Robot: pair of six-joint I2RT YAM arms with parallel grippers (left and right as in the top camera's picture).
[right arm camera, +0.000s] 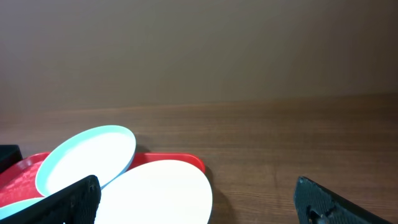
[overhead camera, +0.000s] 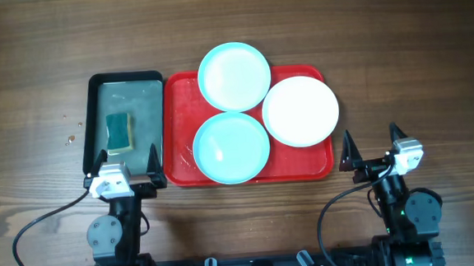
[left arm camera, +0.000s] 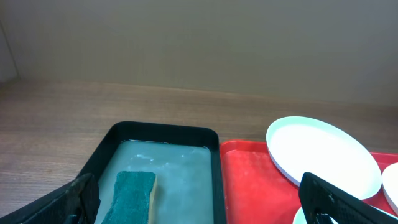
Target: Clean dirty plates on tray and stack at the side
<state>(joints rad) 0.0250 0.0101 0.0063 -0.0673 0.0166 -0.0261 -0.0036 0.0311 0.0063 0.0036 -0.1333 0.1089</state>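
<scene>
Overhead, you are looking at a brown wooden table with a large red rectangular plastic tray near its middle. Just beside the red tray, on its left, sits a narrower black tray with a wet-looking floor.

All three round shallow plastic plates are on the red tray. One light cyan plate hangs over the far rim. The second cyan plate lies at the near edge. The white plate juts past the right rim, and its edge meets both of the others.

A green-topped rectangular sponge lies flat in the black tray.

Your left gripper hovers at the black tray's near end, jaws spread wide and empty. Your right gripper stands off the red tray's near right corner over bare wood, equally wide, gripping nothing.
</scene>
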